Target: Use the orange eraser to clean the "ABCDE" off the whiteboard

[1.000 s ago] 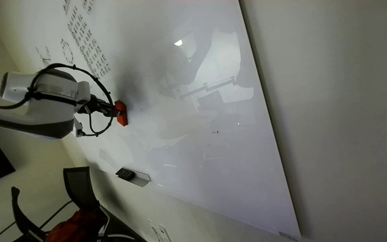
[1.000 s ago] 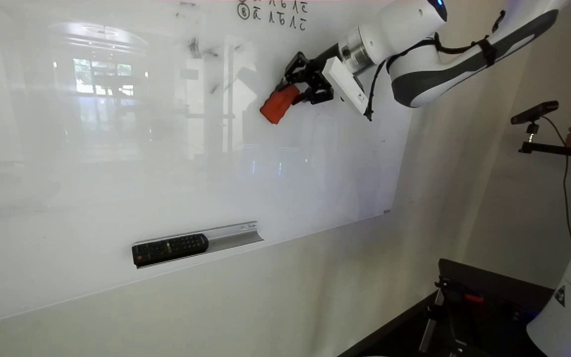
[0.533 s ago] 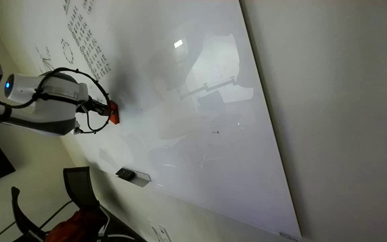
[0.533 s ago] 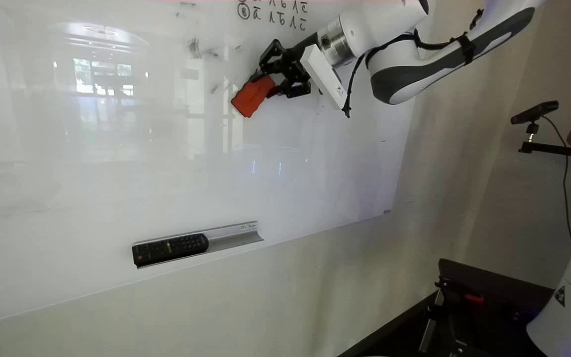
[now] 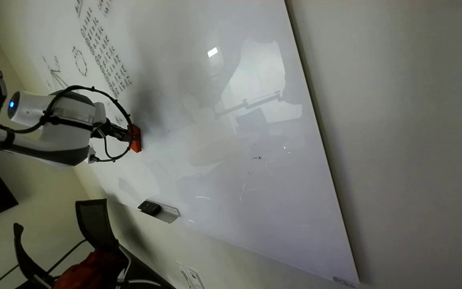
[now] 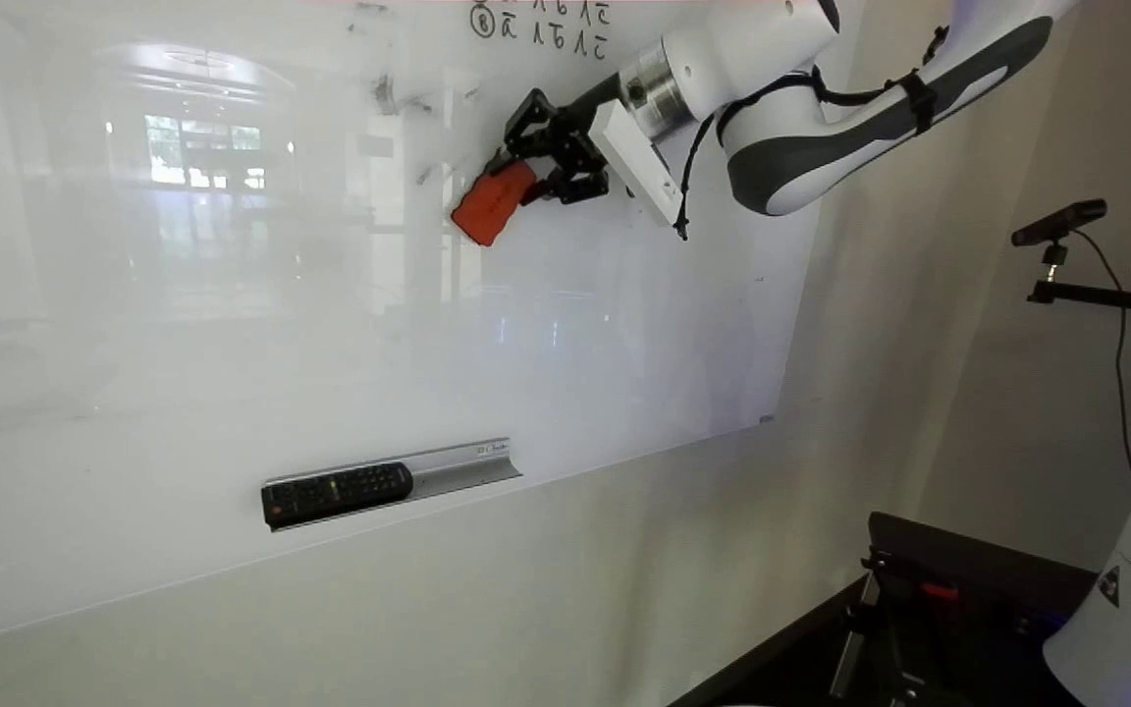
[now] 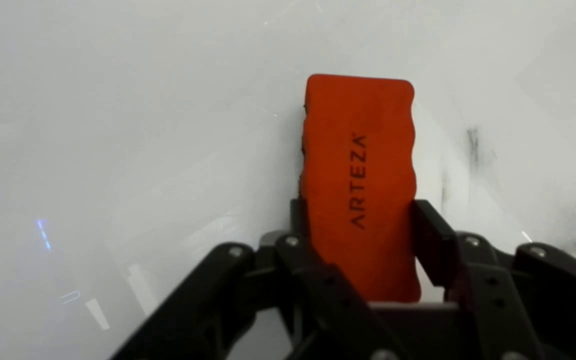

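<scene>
The orange eraser [image 7: 360, 165] is clamped across its width by my gripper [image 7: 360, 212], one dark finger [image 7: 430, 240] on each side. Its long body reaches out past the fingertips, with its lettered face toward the wrist camera. In both exterior views the eraser [image 5: 136, 140] [image 6: 494, 203] is at the glossy whiteboard [image 5: 223, 180] [image 6: 183, 373], dark side toward the surface. Whether it presses on the board cannot be told. Grey smudges [image 6: 385, 95] mark the surface beyond the eraser. The "ABCDE" is hidden or out of view.
Handwritten rows [image 5: 106, 56] and sketched outlines [image 5: 80, 61] lie above the arm. Low on the board, a small metal ledge [image 6: 462, 471] carries a black remote [image 6: 338, 494]. A chair [image 5: 98, 224] stands below. A camera on a bracket [image 6: 1056, 224] is beside the robot base.
In both exterior views the gripper and the held eraser have shifted left along the board, mostly in the first half second. Since then they have dropped slightly. The grip is unchanged.
</scene>
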Robot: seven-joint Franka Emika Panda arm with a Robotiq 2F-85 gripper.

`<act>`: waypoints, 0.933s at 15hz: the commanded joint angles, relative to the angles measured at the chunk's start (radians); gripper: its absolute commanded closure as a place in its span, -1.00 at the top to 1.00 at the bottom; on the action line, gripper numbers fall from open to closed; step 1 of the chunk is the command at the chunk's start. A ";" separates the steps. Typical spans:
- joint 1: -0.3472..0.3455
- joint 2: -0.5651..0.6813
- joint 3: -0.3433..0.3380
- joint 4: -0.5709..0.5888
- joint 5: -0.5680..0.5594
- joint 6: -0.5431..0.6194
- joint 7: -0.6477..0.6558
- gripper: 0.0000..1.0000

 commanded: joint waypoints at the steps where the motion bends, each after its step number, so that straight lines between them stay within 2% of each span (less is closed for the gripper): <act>1: 0.024 0.032 0.022 -0.059 0.122 -0.062 -0.164 -0.44; 4: 0.033 0.068 0.046 -0.072 0.217 -0.158 -0.298 -0.44; 10: 0.049 0.143 0.102 -0.016 0.349 -0.344 -0.511 -0.44; 12: 0.059 0.176 0.108 0.014 0.333 -0.396 -0.531 -0.44; 14: 0.075 0.213 0.098 0.047 0.258 -0.416 -0.485 -0.44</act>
